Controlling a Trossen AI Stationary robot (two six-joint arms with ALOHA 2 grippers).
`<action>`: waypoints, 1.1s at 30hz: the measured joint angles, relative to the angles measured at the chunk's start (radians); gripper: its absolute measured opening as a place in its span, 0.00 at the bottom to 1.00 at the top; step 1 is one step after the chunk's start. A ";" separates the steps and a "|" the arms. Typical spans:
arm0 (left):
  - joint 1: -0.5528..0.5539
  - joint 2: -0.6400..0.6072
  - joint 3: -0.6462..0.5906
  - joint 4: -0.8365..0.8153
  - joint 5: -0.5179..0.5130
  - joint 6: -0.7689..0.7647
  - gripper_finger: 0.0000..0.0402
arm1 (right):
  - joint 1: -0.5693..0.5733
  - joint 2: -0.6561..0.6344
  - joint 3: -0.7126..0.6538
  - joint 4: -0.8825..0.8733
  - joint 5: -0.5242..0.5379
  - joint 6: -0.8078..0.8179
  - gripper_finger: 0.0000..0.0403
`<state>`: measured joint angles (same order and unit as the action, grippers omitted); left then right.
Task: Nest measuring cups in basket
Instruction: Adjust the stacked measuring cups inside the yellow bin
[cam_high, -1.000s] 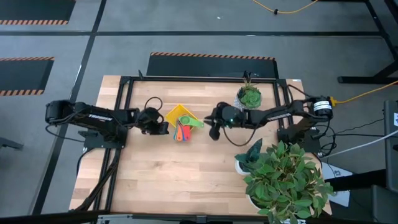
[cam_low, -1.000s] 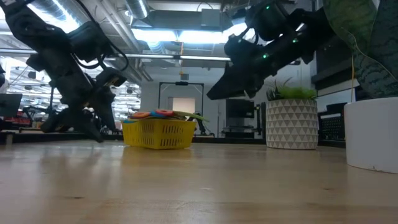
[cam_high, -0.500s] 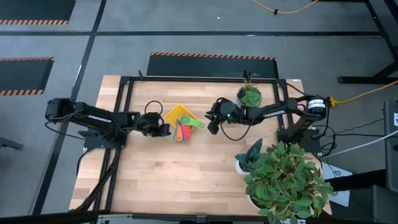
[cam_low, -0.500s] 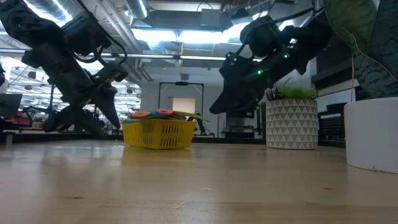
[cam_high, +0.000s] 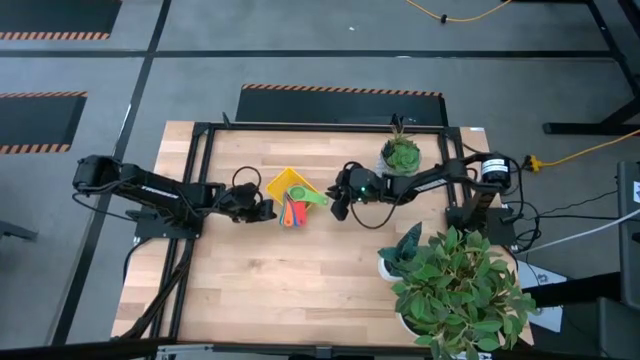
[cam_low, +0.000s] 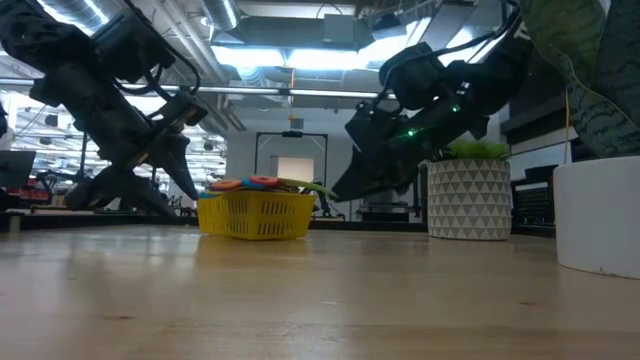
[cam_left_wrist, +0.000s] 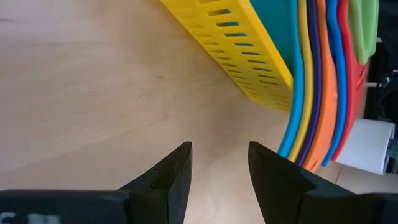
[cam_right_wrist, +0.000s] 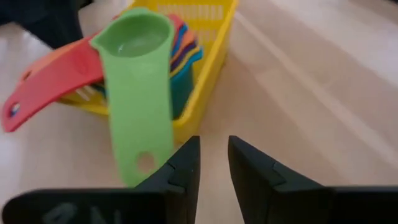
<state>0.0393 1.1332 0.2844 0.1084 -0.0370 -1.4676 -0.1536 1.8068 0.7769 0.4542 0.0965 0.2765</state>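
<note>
The yellow basket (cam_high: 285, 184) stands at the table's middle, toward the far side. Several nested measuring cups (cam_left_wrist: 323, 87) lie in it, their handles (cam_high: 292, 214) reaching out over its near rim. The green cup (cam_right_wrist: 140, 81) lies on top of the stack, its handle hanging over the basket's right wall. A red handle (cam_right_wrist: 50, 81) sticks out beside it. My left gripper (cam_left_wrist: 217, 168) is open, just left of the basket's near corner. My right gripper (cam_right_wrist: 213, 163) is just right of the basket, narrowly open, pointing at the green cup's handle. Neither has anything between its fingers.
A white patterned pot (cam_high: 401, 155) with a small plant stands far right of the basket. A large leafy plant (cam_high: 455, 285) in a white pot fills the near right corner. A black frame (cam_high: 320, 127) runs along the far edge. Bare wood (cam_high: 280, 290) lies near the front.
My right gripper has come down and a little toward the basket, staying narrowly open. My left gripper has barely moved by the basket's left side, staying open. The basket and cups have stayed where they were.
</note>
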 joint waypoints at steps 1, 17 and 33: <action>-0.003 0.000 0.000 0.002 -0.002 -0.005 0.37 | 0.006 0.008 0.000 0.011 0.000 0.010 0.22; -0.010 0.000 0.000 0.015 -0.007 -0.026 0.37 | 0.106 0.046 0.000 0.117 -0.004 0.034 0.22; -0.010 0.000 0.000 0.006 -0.007 -0.023 0.37 | 0.140 0.046 0.000 0.144 -0.003 0.007 0.22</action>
<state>0.0296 1.1332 0.2844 0.1145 -0.0437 -1.4906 -0.0139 1.8530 0.7773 0.5980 0.0938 0.2832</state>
